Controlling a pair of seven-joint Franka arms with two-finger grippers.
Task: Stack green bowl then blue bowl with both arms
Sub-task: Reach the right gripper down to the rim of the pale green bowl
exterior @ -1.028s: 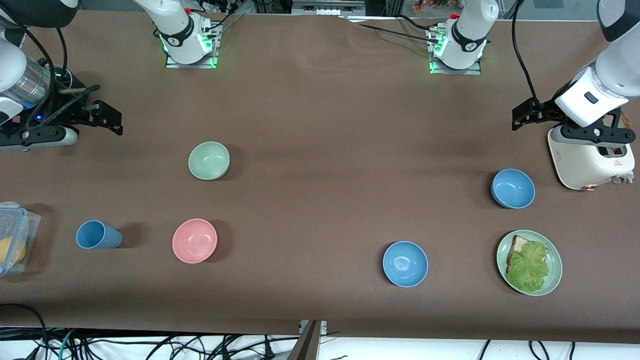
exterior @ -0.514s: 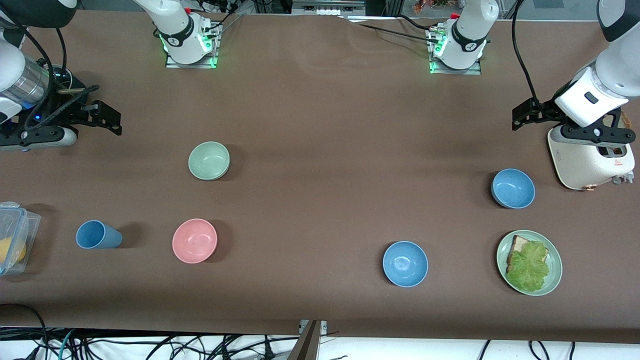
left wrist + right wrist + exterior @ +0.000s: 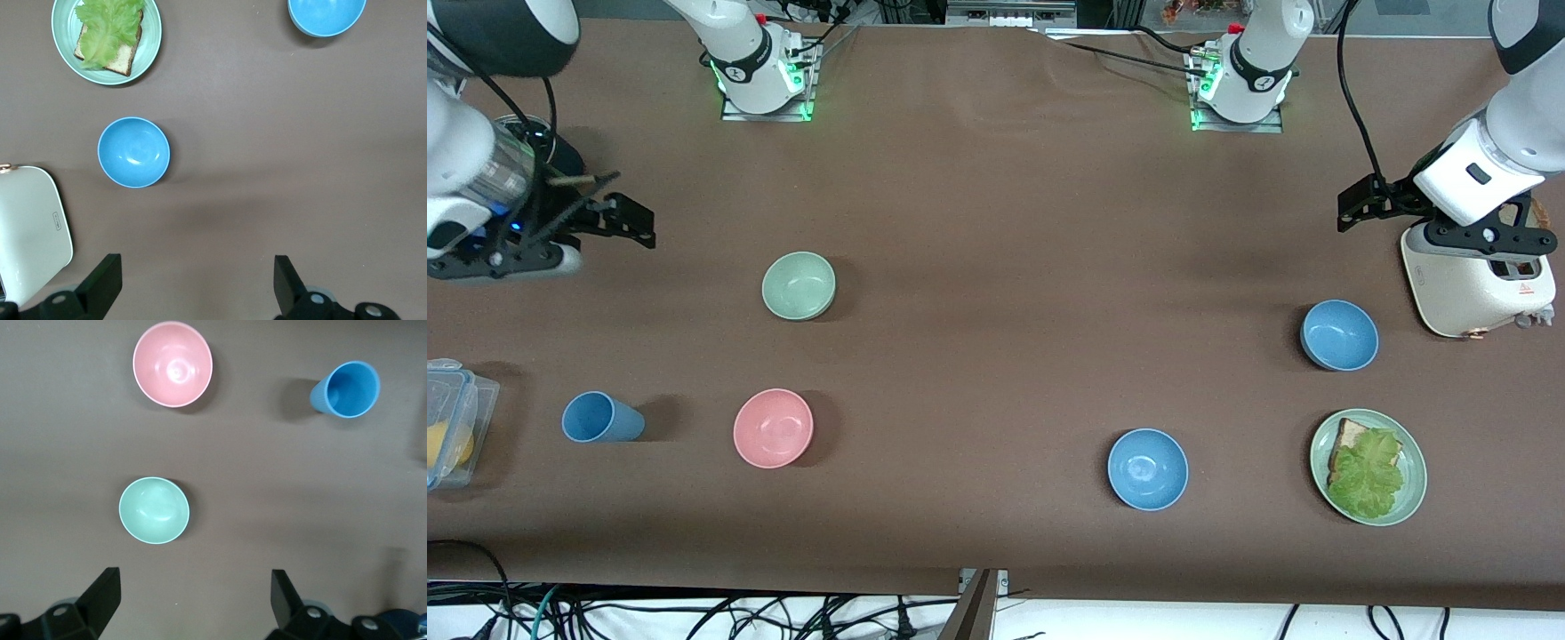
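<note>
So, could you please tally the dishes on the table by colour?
Blue: 3, two bowls and a cup
Green: 2, a bowl and a plate
Pink: 1, a bowl
Total: 6

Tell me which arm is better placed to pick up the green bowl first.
Right: its open end effector hangs at the small round pale mint-green bowl's end of the table; the left end effector hangs near the white toaster.
</note>
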